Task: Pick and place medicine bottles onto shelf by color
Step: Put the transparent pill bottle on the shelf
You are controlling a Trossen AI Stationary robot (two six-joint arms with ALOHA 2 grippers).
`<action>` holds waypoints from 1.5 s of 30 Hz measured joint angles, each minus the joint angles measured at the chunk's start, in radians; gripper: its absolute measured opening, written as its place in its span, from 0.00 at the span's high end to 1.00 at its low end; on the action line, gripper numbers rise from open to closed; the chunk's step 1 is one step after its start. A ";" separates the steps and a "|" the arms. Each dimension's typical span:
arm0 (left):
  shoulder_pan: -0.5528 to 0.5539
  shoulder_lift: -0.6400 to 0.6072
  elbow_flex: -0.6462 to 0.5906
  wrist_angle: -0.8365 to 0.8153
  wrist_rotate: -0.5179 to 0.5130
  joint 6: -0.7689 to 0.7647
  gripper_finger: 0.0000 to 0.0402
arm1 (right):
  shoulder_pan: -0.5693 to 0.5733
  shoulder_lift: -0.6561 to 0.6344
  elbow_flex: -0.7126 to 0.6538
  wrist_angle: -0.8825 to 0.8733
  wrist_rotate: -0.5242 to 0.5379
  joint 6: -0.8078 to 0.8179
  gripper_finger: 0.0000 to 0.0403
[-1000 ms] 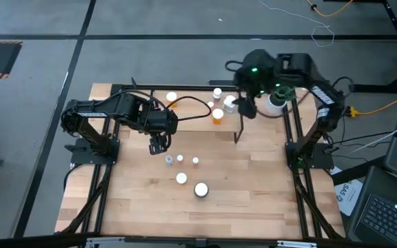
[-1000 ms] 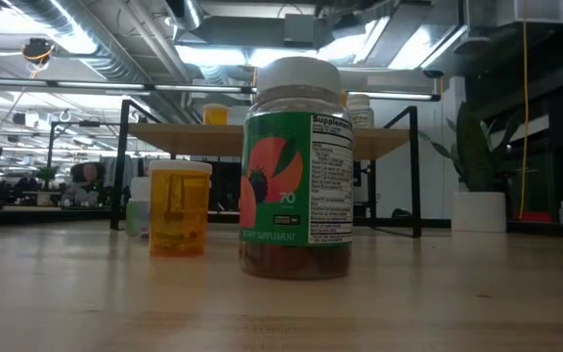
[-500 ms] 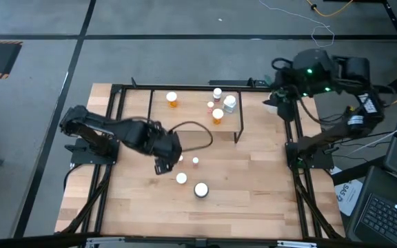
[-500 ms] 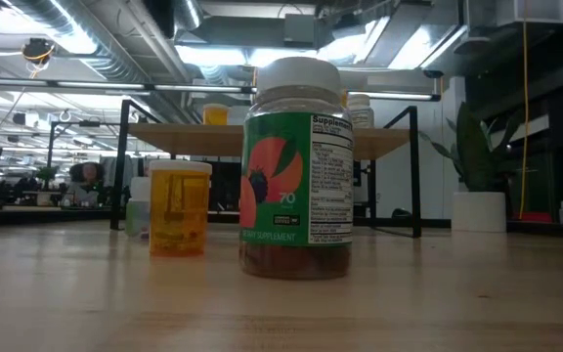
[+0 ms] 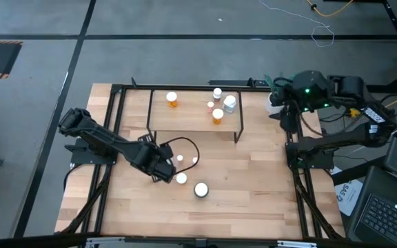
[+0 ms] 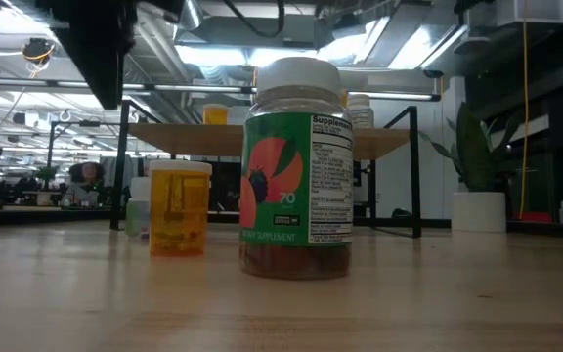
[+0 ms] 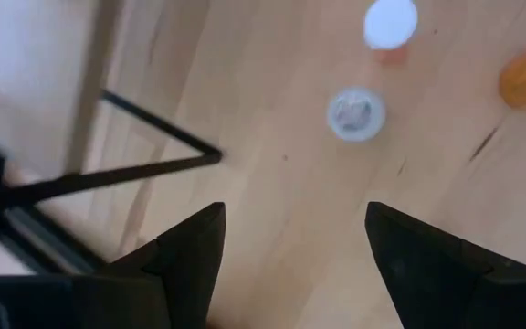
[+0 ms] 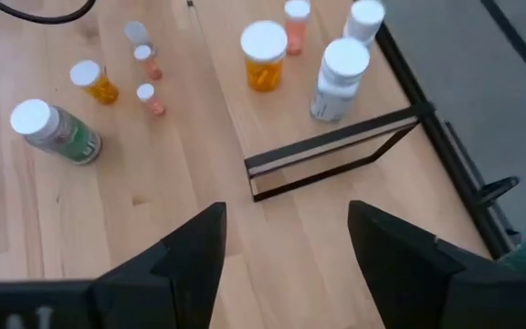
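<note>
The shelf (image 5: 195,118) stands at the table's far middle and bears several white-capped bottles: an orange one (image 5: 172,99), another orange one (image 5: 217,116), a white one (image 5: 229,103) and two small ones. More bottles stand on the table: a green-labelled one (image 5: 200,189), an orange one (image 5: 181,178) and small ones (image 5: 195,160). My left gripper (image 5: 164,171) is open just left of them; a grey-capped bottle (image 7: 355,113) stands ahead of its fingers (image 7: 190,251). My right gripper (image 8: 286,215) is open and empty, off the shelf's right end (image 5: 284,114).
A white pot with a green plant (image 6: 479,210) stands at the far right. Black frame rails (image 5: 293,138) run along the table's left and right sides. The shelf's black legs (image 8: 336,151) stand on the table. Bare wood lies toward the near edge.
My left gripper has gone down and toward the table's near edge, from beside the shelf to the bottles on the table. My right gripper has drawn back from over the shelf's right end toward the table's right edge. The bottles have stayed in place.
</note>
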 joint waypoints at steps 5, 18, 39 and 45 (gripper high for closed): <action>0.000 0.000 -0.100 0.201 0.015 0.116 0.35 | 0.000 -0.023 -0.124 0.054 0.000 0.018 0.42; 0.106 -0.160 -0.170 0.250 0.136 0.394 0.35 | 0.000 -0.021 -0.234 0.113 -0.002 0.017 0.42; 0.141 -0.187 -0.444 0.740 0.177 0.293 0.35 | 0.000 -0.024 -0.234 0.122 -0.007 0.014 0.42; 0.141 -0.148 -0.444 0.738 0.134 0.294 0.35 | 0.000 -0.024 -0.234 0.123 -0.007 0.014 0.42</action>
